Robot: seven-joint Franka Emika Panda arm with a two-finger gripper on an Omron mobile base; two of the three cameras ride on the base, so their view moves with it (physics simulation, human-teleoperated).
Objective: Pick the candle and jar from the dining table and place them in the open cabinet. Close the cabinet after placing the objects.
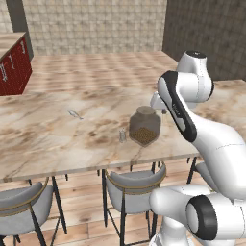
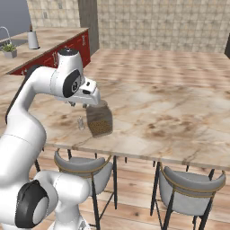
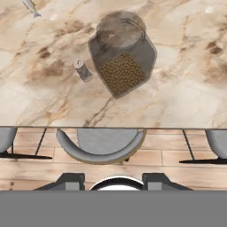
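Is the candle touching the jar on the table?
No, the candle stands apart from the jar, with bare marble of the dining table between them.

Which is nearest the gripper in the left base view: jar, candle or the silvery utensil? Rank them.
Gripper sits just right of the jar.
1. jar: right beside it, near the table edge.
2. candle: on the jar's far side.
3. silvery utensil: well off to the left, mid-table.
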